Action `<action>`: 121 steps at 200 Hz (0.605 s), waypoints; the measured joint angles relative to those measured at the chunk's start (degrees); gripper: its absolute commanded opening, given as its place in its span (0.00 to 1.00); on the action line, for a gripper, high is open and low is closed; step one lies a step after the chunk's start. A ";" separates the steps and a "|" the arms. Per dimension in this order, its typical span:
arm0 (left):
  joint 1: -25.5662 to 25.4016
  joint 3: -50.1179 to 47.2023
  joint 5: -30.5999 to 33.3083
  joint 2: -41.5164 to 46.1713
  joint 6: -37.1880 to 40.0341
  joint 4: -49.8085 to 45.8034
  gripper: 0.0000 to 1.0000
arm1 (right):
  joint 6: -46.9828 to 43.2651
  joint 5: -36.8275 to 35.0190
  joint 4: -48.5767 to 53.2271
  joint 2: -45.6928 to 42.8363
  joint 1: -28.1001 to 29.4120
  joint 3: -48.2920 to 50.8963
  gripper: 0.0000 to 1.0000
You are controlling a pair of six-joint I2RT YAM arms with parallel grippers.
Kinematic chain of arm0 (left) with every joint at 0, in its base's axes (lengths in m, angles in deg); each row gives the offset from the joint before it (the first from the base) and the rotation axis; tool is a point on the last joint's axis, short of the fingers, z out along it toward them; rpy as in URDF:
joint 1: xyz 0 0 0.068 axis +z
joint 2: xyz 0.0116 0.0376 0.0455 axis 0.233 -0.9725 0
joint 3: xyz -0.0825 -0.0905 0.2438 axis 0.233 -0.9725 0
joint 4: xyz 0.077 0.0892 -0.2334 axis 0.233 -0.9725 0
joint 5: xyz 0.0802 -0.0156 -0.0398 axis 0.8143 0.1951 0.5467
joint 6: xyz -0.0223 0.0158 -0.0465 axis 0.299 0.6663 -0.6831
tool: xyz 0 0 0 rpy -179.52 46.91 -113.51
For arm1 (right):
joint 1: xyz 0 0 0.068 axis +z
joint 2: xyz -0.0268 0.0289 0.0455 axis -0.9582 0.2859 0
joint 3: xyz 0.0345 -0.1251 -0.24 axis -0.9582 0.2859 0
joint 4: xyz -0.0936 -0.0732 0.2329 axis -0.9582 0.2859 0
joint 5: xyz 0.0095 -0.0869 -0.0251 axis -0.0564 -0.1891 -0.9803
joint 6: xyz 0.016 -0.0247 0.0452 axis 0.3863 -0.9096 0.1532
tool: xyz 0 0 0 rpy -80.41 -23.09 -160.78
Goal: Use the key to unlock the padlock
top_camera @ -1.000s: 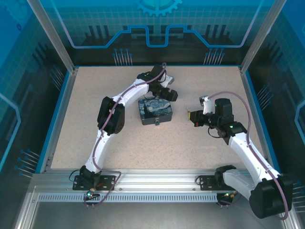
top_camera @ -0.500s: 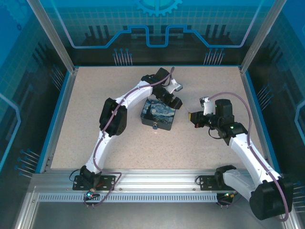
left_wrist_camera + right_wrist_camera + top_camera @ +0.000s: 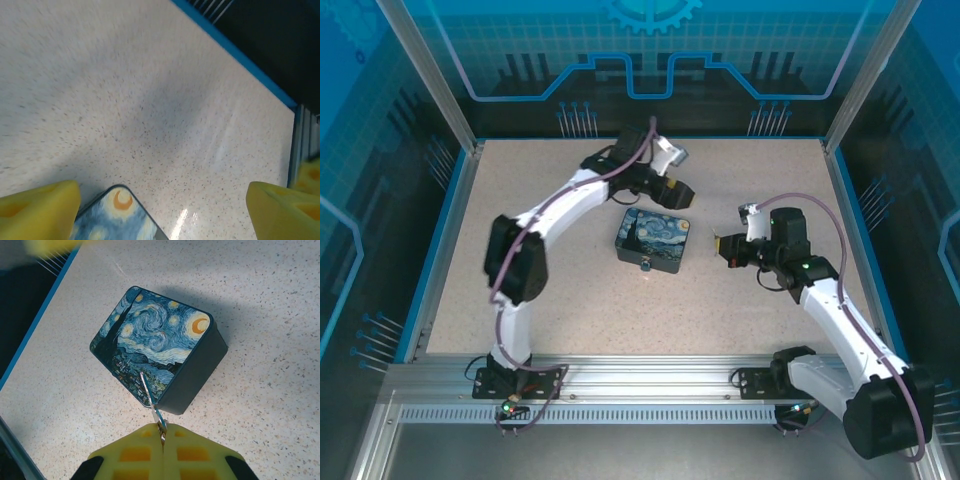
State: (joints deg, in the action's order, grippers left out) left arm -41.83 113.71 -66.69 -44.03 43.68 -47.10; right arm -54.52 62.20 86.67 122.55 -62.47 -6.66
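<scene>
Your right gripper (image 3: 162, 437) is clamped on the key (image 3: 151, 402), whose thin blade pokes out. It looks stiff and slippery, so pinch firmly. The padlock (image 3: 646, 265) sits at the tin's (image 3: 155, 335) near face and is probably light and floppy. Your left gripper (image 3: 672, 196) gapes empty beyond the tin.

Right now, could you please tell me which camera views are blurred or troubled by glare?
Left wrist view: smeared by motion, the table speckle streaked, a glare streak beside the tin. Right wrist view: sharp; the tin and the key in the right pincer read crisply, soft shadow beyond the tin. Top view: evenly lit and sharp except for the motion-blurred left arm.
</scene>
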 measured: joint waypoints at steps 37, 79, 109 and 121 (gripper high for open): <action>2.34 -24.33 3.52 20.46 -4.83 14.58 0.90 | 1.68 0.02 -2.51 4.13 2.95 0.00 0.00; 2.82 -48.61 7.39 35.30 -12.70 21.94 0.92 | 3.76 0.24 -6.38 11.93 8.74 -0.46 0.00; 3.04 -60.43 8.39 40.26 -20.28 26.45 0.92 | 5.70 1.07 -9.35 17.70 11.19 -2.40 0.00; 3.04 -63.89 8.68 40.61 -23.15 29.09 0.92 | 6.51 1.38 -10.49 19.71 11.65 -3.50 0.00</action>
State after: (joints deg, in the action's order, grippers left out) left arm -38.79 49.82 -58.01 -3.42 20.53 -18.01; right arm -48.00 63.58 76.17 142.27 -50.82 -10.16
